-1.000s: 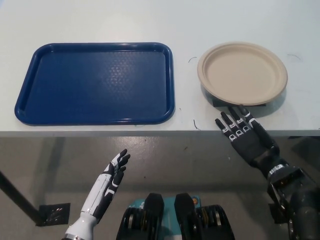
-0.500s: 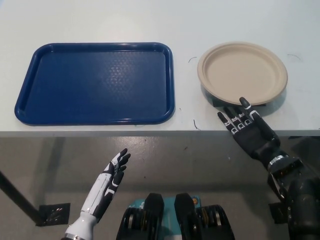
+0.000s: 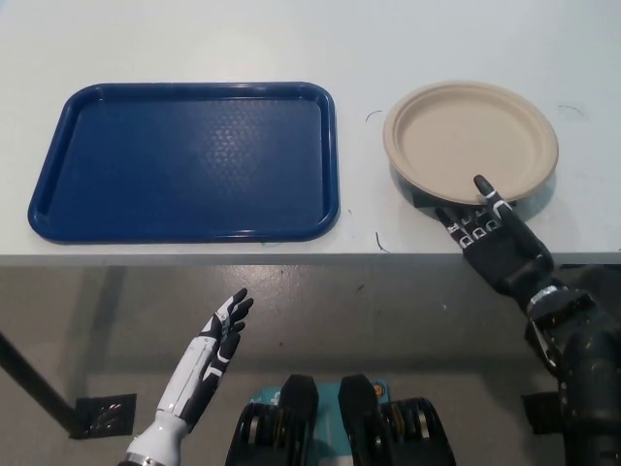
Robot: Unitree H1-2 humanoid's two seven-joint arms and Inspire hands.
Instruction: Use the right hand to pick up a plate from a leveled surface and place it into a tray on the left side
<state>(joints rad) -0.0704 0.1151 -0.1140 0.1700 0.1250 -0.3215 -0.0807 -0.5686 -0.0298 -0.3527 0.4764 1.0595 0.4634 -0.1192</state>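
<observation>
A beige round plate (image 3: pixel 471 143) rests on a low dark block on the white table, at the right. A blue tray (image 3: pixel 189 160) lies flat on the table's left half, with nothing in it. My black right hand (image 3: pixel 490 239) is closing at the plate's near edge, one finger lying over the rim and the others reaching under the near rim. It holds nothing. My white left hand (image 3: pixel 220 335) hangs open below the table edge at lower left, resting.
The table's front edge (image 3: pixel 291 258) runs across the middle of the picture, with grey floor below it. A dark table leg and its foot plate (image 3: pixel 102 415) stand at lower left. Small pen marks dot the table near the plate.
My right hand has moved up a little at the plate's near rim. The left hand, plate and tray have not moved.
</observation>
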